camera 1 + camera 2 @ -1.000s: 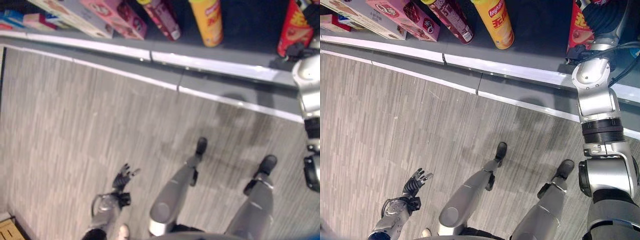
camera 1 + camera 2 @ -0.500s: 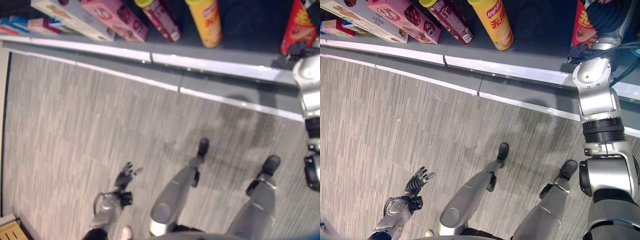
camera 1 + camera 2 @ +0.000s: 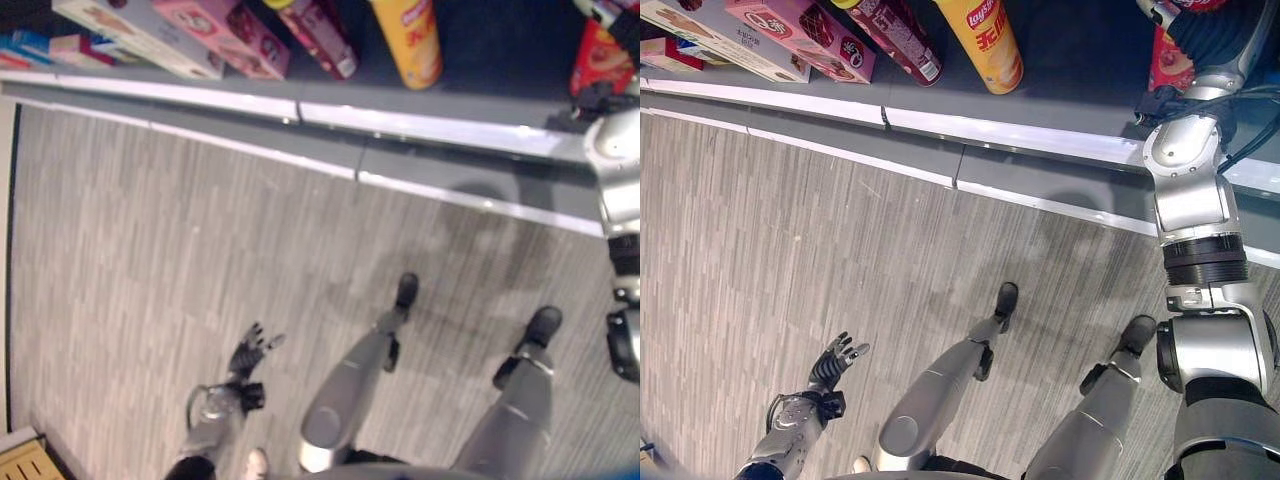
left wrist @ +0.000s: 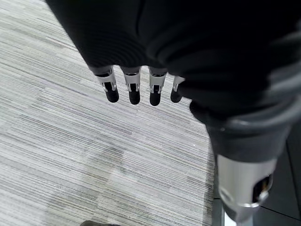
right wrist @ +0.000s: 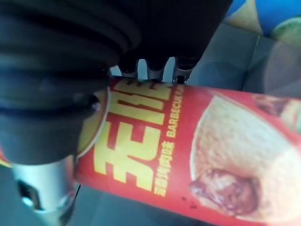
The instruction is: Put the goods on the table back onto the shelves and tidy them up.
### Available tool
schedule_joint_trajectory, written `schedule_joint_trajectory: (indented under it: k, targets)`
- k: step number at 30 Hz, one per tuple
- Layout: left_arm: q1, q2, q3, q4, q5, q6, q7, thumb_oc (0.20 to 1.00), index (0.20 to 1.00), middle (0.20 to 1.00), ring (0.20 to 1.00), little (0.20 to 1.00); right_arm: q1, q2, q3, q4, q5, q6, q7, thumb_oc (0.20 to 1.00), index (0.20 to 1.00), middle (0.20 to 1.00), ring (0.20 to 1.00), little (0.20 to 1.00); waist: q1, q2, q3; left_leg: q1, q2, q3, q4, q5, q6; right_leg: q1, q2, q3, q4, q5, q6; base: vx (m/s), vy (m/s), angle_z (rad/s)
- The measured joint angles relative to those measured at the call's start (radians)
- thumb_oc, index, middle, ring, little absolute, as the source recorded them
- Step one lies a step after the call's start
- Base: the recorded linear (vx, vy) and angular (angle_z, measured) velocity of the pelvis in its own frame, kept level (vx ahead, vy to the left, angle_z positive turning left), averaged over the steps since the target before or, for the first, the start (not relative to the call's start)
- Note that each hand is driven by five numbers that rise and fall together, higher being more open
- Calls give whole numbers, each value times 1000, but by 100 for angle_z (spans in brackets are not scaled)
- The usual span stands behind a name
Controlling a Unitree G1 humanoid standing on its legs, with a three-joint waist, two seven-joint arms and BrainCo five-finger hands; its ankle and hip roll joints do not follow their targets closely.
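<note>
A red chip can (image 5: pixel 188 146) is at the grey shelf (image 3: pixel 1040 135), at its right end. My right hand (image 5: pixel 151 65) is open beside it, fingers spread; the raised arm hides most of the can (image 3: pixel 1166 62) from the head views. On the same shelf stand a yellow chip can (image 3: pixel 990 42) and a dark red can (image 3: pixel 898 40). A pink box (image 3: pixel 805 25) and a beige box (image 3: pixel 705 28) lie further left. My left hand (image 3: pixel 836 358) hangs low over the floor, fingers (image 4: pixel 134 89) straight and holding nothing.
The shelf's white front strip (image 3: pixel 420 125) runs across the view above the grey striped floor (image 3: pixel 790 230). A free stretch of shelf lies between the yellow can and the red one. A wooden corner (image 3: pixel 22 460) shows at the lower left.
The whole picture has shifted slightly, so the camera moved. My right hand has opened and is letting go of the red can at the shelf. My left hand hangs as before.
</note>
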State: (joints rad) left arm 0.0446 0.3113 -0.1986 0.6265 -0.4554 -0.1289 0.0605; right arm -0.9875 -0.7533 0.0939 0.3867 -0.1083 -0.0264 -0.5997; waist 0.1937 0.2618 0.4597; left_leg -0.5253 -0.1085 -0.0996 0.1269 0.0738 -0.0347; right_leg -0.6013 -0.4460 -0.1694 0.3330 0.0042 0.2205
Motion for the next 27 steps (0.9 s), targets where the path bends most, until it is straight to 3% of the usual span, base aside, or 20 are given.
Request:
schedule_joint_trajectory:
  k: [15, 27]
  targets:
    - [0, 0, -2, 0, 0, 0, 6, 1000, 1000, 1000, 1000, 1000, 6, 0, -26, 1, 4, 0, -6, 1000, 1000, 1000, 1000, 1000, -30, -4, 3, 0, 4, 7, 11, 0, 0, -1, 7, 16, -1, 7, -1, -6, -3, -1]
    - [0, -1, 3, 1, -5, 2, 13, 1000, 1000, 1000, 1000, 1000, 147, 78, -29, -15, 117, -14, 89, 1000, 1000, 1000, 1000, 1000, -73, -49, 34, 13, 48, 26, -7, 2, -3, 24, 58, 15, -66, 42, -15, -1, -19, -8]
